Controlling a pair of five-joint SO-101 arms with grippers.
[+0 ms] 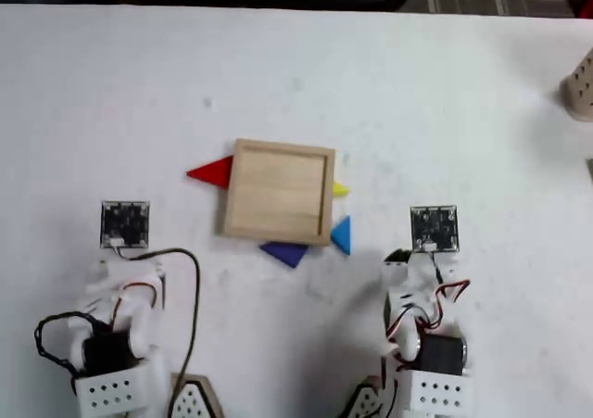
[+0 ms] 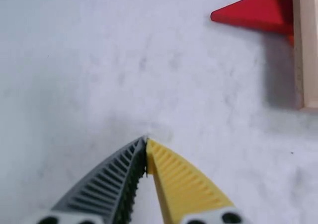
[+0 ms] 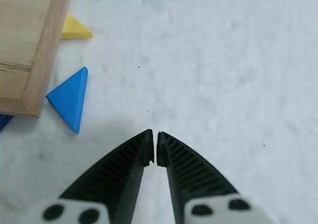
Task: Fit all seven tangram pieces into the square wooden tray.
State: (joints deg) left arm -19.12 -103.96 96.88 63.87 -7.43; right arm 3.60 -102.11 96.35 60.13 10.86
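Note:
The square wooden tray (image 1: pixel 278 192) lies mid-table on top of tangram pieces. A red triangle (image 1: pixel 211 171) (image 2: pixel 258 11) pokes out from one side of it. On the opposite side a yellow tip (image 1: pixel 340 189) (image 3: pixel 74 29) and a blue triangle (image 1: pixel 342 234) (image 3: pixel 69 99) show. A purple piece (image 1: pixel 285 252) juts from the near edge. My left gripper (image 2: pixel 145 140) is shut over bare table, short of the red triangle. My right gripper (image 3: pixel 154 134) is shut too, beside the blue triangle and apart from it. Whatever else lies beneath the tray is hidden.
Both arms (image 1: pixel 120 344) (image 1: pixel 426 344) sit at the near table edge, one on each side of the tray. A pale perforated object (image 1: pixel 579 89) stands at the far right edge. White tabletop (image 1: pixel 417 94) stretches around the tray.

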